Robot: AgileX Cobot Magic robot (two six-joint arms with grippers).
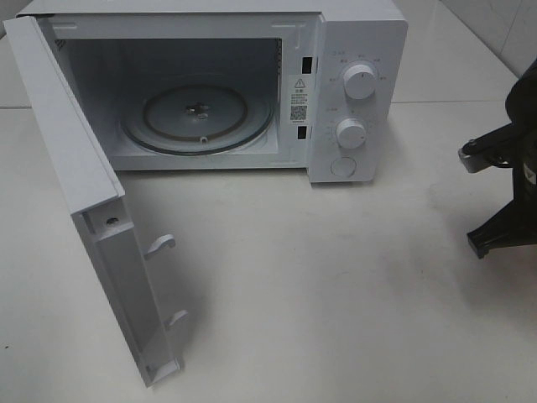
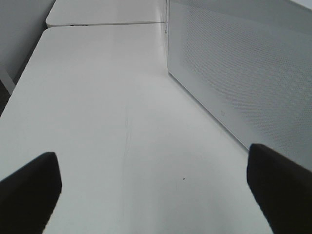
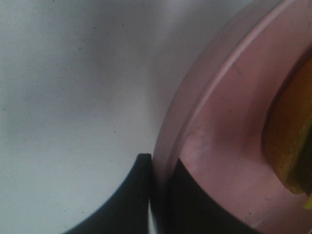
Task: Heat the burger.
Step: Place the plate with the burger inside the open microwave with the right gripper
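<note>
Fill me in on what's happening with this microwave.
The microwave stands on the white table with its door swung wide open and its glass turntable bare. The right gripper, off to the right of the microwave, is shut on the rim of a pink plate carrying the burger, which is not yet inside. The left gripper is open and holds nothing, above the table beside the microwave.
</note>
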